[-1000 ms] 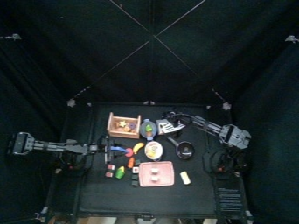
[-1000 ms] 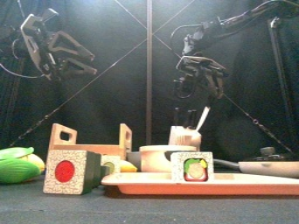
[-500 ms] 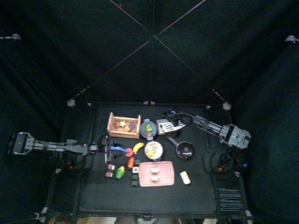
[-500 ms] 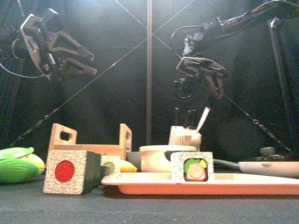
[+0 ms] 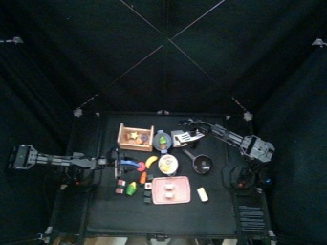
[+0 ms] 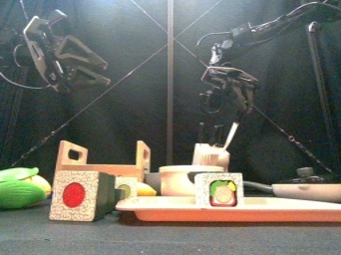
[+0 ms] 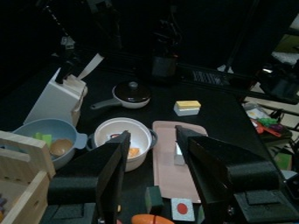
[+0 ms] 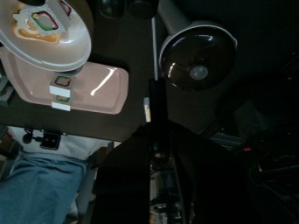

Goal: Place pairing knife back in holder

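In the right wrist view, the paring knife [image 8: 153, 70] is a thin dark strip with a pale band, sticking straight out from my right gripper [image 8: 152, 131], which is shut on it. The front view has my right gripper [image 6: 224, 95] hanging just above the pale wooden knife holder [image 6: 209, 155], where dark handles stand. From above, that gripper [image 5: 190, 131] is just right of the blue bowl. My left gripper [image 7: 162, 149] is open and empty, raised at the table's left [image 6: 70, 65].
A wooden crate [image 5: 132, 136], blue bowl [image 5: 163, 142], white bowl with food [image 5: 167, 165], black pan [image 5: 202, 165], pink tray [image 5: 170, 190] and yellow block [image 5: 201, 194] crowd the table. A person's jeans [image 8: 41, 188] show past the table edge.
My right gripper has turned slightly and shifted sideways a little above the holder. The left arm has not moved.
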